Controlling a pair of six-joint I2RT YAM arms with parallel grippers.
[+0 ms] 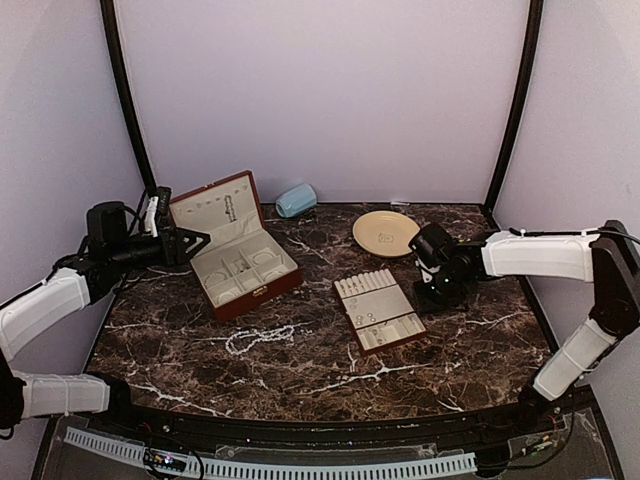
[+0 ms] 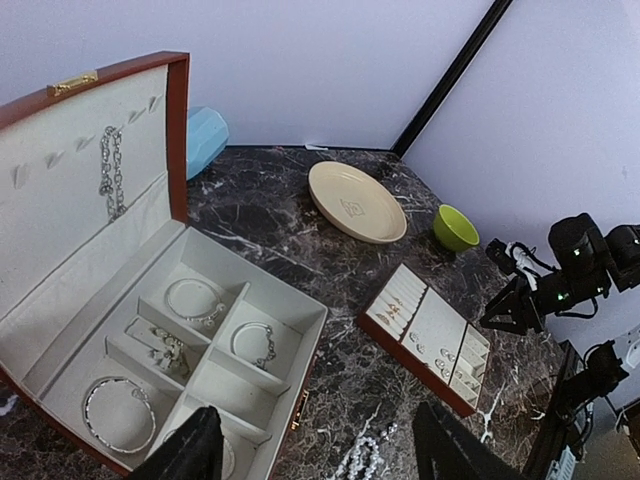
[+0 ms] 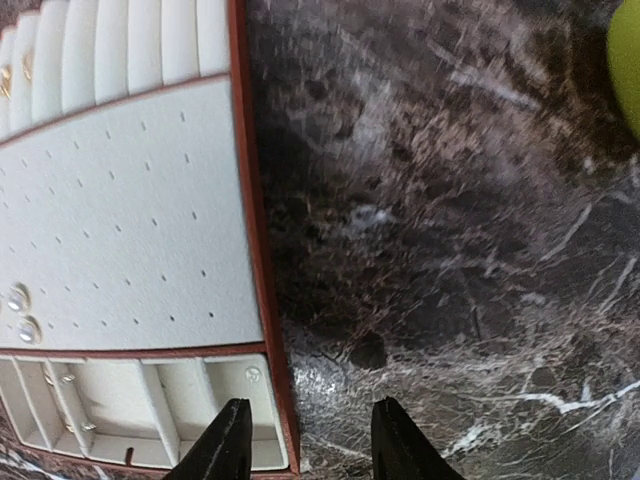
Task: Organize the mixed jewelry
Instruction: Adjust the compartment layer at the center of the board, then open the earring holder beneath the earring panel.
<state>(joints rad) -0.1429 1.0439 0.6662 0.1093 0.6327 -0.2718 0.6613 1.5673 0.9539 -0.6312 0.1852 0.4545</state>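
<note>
- Lying loose on the dark marbled tabletop [image 1: 300, 375], a long strand of small white pearl-like beads [image 1: 258, 338] curls in front of the open red-brown box with cream lining [image 1: 205, 228].
- Tiny silvery earrings [image 3: 18, 297] sit on the cream slotted tray [image 1: 386, 298].
- Right gripper [image 3: 308, 455] hovers just beside the tray's edge, fingers moderately apart, holding nothing.
- Left gripper [image 2: 315, 455] hangs at the box's left side, fingers wide, empty.

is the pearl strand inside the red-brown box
No, the pearl strand lies on the marble table, in front of the open box.
</note>
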